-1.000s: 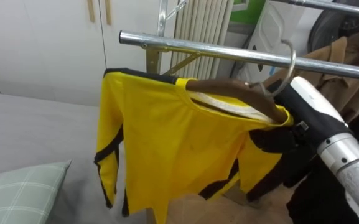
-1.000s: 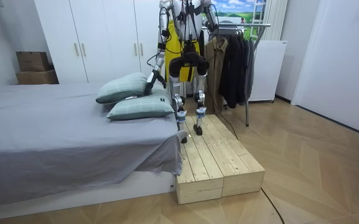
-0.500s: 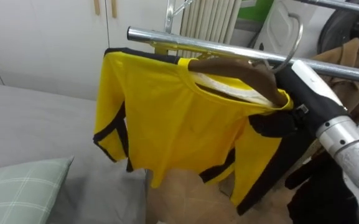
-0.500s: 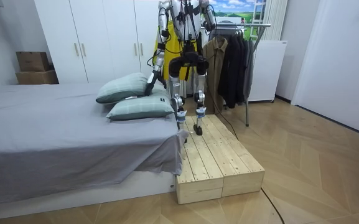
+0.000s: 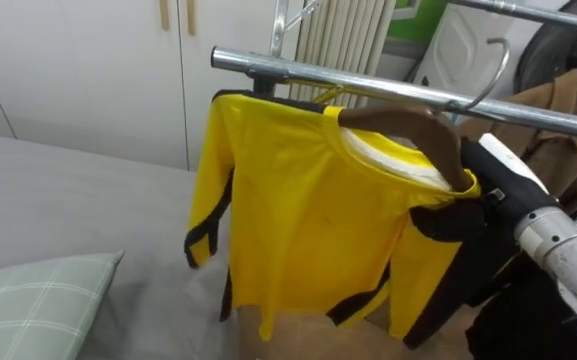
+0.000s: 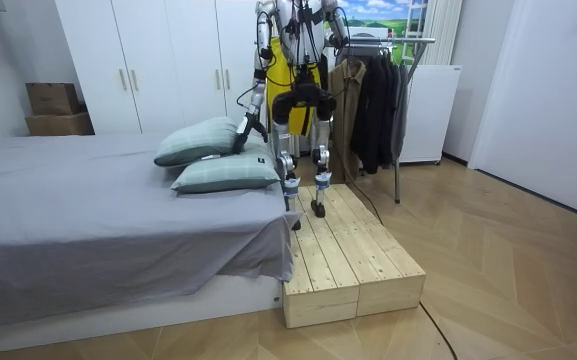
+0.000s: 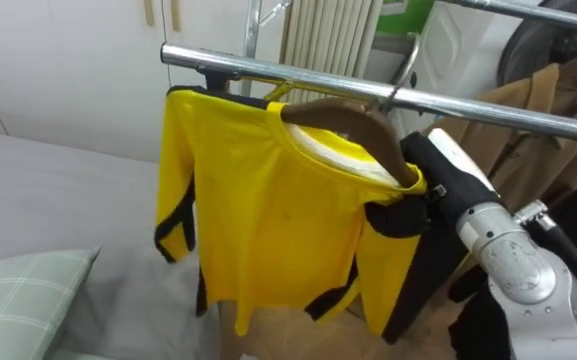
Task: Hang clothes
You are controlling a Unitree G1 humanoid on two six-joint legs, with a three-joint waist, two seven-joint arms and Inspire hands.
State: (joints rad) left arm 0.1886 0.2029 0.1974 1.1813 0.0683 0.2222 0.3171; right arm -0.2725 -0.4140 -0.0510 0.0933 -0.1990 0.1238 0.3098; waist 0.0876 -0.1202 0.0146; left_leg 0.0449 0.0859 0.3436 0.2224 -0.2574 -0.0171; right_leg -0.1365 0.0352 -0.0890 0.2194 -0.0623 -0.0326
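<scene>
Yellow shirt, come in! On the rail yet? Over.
Right robot hand closed on the hanger's right end at the yellow shirt's shoulder. Left robot hand low at its side. Shirt on brown hanger, hook up at the rail. Coats hang further right.

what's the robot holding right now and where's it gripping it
The right hand grips the wooden hanger at its right end, through the shoulder of the yellow shirt on it. The left hand hangs at its side.

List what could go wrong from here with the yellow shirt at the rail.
1. The hook looks close to the rail, yet whether it rests over it is unclear; let go early, the yellow shirt could fall.
2. The wooden hanger is tilted, so the shirt might slide off.
</scene>
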